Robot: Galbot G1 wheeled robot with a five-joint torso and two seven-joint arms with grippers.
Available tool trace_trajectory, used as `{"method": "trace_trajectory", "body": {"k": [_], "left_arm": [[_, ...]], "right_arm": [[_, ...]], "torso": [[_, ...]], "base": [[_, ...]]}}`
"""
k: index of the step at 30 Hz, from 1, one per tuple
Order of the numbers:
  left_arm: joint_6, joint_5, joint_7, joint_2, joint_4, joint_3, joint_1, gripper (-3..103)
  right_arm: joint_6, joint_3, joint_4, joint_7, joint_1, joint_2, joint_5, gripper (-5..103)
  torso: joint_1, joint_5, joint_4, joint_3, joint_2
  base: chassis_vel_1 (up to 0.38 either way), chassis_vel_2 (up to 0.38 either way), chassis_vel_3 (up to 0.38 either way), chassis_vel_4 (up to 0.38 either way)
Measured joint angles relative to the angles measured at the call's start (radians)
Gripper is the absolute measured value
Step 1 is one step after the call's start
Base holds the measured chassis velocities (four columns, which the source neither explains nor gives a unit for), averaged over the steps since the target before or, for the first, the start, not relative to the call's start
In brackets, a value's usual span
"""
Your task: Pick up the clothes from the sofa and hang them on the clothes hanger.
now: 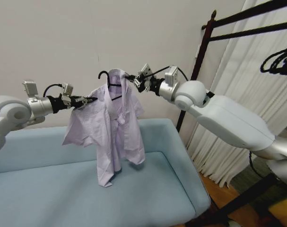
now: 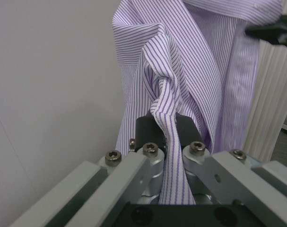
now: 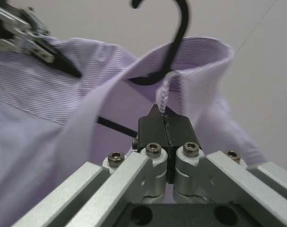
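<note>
Left gripper (image 2: 164, 128) is pinched shut on a twisted fold of the purple striped shirt (image 1: 116, 124), at the shoulder on the robot's left side. Right gripper (image 3: 167, 122) is closed tight on the collar edge just below the hook of the black hanger (image 3: 177, 33). It may also nip the hanger's wire there, though the cloth hides that. Between the two arms the shirt hangs spread on the hanger, clear above the pale blue sofa (image 1: 44, 189), its hem dangling free over the seat. Farther off on the robot's right stands the dark clothes rack (image 1: 203, 47), well apart from the hanger, with a white curtain (image 1: 247, 61) behind it. The pick-up looks finished and the shirt dressed on the hanger, and the step in hand is likely still settling it there. The next move calls for letting go of the collar with the right gripper, to adjust the shirt on the hanger.
</note>
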Motion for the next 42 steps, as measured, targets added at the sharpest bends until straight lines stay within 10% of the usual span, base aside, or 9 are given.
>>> {"method": "trace_trajectory", "body": {"k": [16, 31, 42], "left_arm": [[-0.17, -0.063, 0.077, -0.039, 0.081, 0.031, 0.021, 2], [-0.216, -0.09, 0.129, -0.069, 0.109, 0.035, 0.016, 2], [-0.272, -0.087, 0.2, -0.135, 0.172, 0.03, 0.027, 2]], "right_arm": [[-0.025, 0.016, 0.016, 0.05, 0.067, 0.061, 0.085, 0], [-0.074, -0.038, 0.043, 0.142, 0.03, 0.069, 0.101, -1], [-0.092, -0.019, 0.082, 0.174, 0.084, 0.009, 0.226, 42]], "torso": [[0.0, -0.0006, 0.0002, 0.0, 0.0], [0.0, -0.0002, 0.0004, 0.0, 0.0], [0.0, 0.0, -0.0002, 0.0, 0.0]], "base": [[0.0, 0.0, 0.0, 0.0], [0.0, 0.0, 0.0, 0.0], [0.0, 0.0, 0.0, 0.0]]}}
